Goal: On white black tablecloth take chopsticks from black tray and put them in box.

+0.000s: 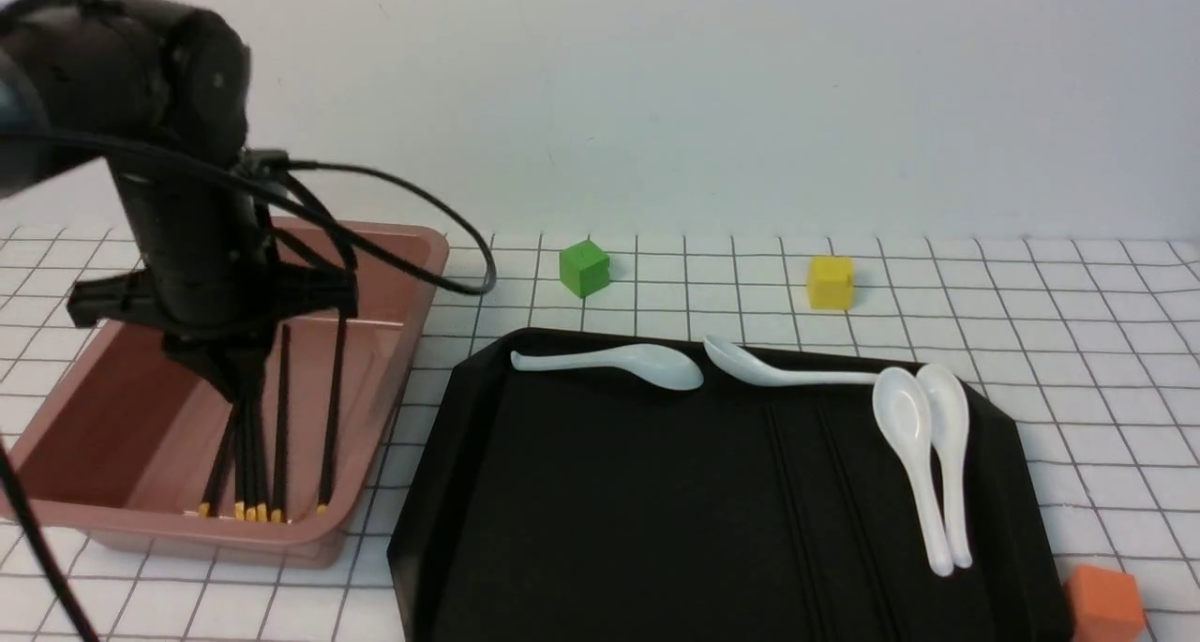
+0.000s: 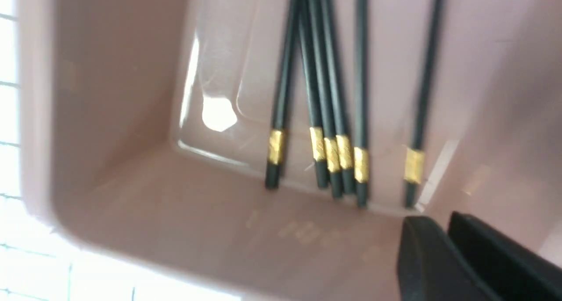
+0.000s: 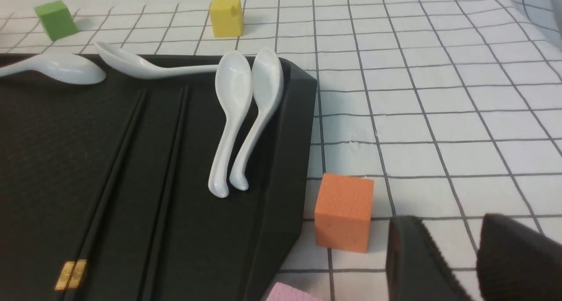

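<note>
Left gripper point(image 2: 439, 222) hung narrow and empty in the box point(image 2: 109, 116), chopsticks point(image 2: 325, 94) just below it, so I worried that pulling out could snag one.

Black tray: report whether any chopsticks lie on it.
Yes, not cleared. The right wrist view shows chopsticks lying flat on the black tray, yellow bands visible; exact count unclear.
</note>
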Tool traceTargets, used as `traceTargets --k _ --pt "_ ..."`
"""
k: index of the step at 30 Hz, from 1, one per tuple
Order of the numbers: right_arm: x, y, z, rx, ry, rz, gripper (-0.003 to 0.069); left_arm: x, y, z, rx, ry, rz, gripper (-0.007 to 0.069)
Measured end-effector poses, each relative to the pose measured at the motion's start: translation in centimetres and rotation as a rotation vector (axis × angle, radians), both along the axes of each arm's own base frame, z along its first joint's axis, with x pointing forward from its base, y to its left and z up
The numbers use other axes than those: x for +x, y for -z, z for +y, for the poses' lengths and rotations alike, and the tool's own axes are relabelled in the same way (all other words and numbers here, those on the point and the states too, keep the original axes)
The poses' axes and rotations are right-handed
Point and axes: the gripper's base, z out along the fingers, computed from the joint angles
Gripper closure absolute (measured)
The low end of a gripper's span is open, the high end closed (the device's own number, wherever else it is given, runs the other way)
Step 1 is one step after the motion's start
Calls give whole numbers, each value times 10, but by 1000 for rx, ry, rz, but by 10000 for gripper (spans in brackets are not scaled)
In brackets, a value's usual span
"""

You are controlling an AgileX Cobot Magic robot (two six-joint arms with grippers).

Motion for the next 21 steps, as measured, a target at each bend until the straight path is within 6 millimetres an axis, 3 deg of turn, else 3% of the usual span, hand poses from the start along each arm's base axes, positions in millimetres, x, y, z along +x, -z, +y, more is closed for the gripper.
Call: traceTargets --k 2,6,9,10,13,14,17,21 --pt "0 0 0 0 0 0 419 -17 -28 3 -15 22 -73 637" --pt "0 0 0 0 0 0 419 -63 -65 13 -28 52 -175 637" --pt "0 0 0 0 0 0 419 -102 -75 20 -40 59 -211 637" --pt "0 0 0 0 0 0 419 -124 -75 25 -45 60 -230 637" --pt "0 0 0 0 0 0 419 -155 -70 30 -66 58 -283 637" --pt "0 0 0 0 0 0 419 -178 -62 34 -100 49 -353 637" --pt "0 0 0 0 0 0 419 -216 -41 37 -196 36 -518 637" --pt "0 0 0 0 0 0 419 -248 -8 41 -276 37 -698 637"
